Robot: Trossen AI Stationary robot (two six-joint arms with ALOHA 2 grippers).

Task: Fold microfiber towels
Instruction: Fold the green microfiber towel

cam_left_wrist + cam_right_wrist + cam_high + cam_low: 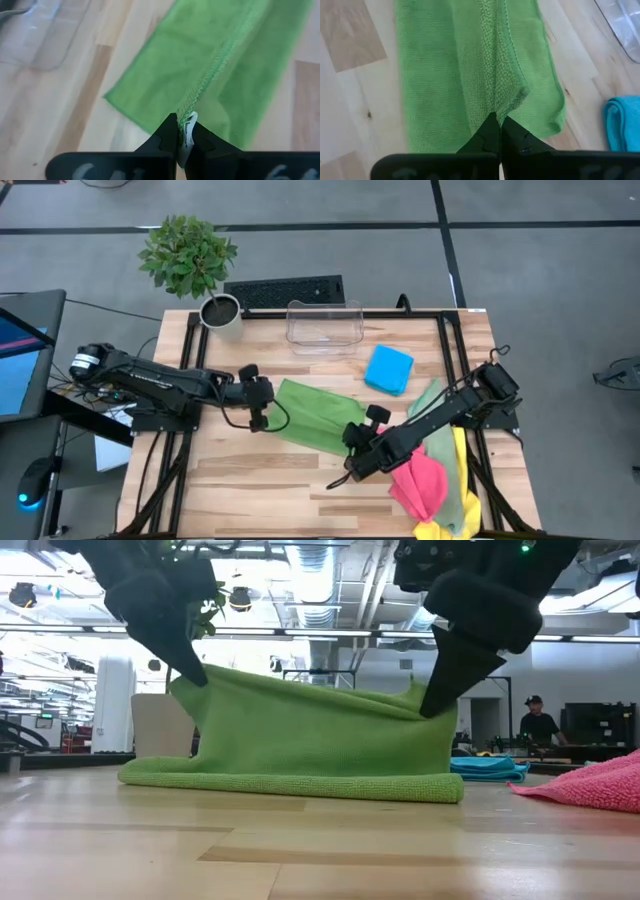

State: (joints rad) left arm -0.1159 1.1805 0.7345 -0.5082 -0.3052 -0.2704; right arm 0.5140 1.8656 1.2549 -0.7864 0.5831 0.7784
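A bright green towel (315, 415) lies mid-table, doubled over. Its lower fold (290, 783) rests on the wood and its upper edge is raised between both grippers. My left gripper (182, 120) is shut on the towel's left end, also seen in the high view (268, 408). My right gripper (497, 120) is shut on the right end (355, 438). A folded blue towel (389, 369) lies at the far right. Pink (420, 482), yellow (458, 470) and pale sage (430, 395) towels are heaped at the right under the right arm. My left gripper pinches the towel's stitched hem (195, 102) at its left upper corner between the two fingers, slanting down from the left. The fingers lie in line with the hem. That end is lifted (195, 680), and the cloth below it drapes to the table. My right gripper pinches the bunched right upper corner (512, 102) between its two fingers, slanting down from the right; how many layers I cannot tell. The corner is held up (428, 710). The edge between the two grips sags a little, and the fold stays on the table.
A clear plastic bin (324, 327) stands at the far middle. A potted plant (218, 310) sits at the far left corner, with a keyboard (285, 290) behind the table. Bare wood stretches along the near left (250, 490).
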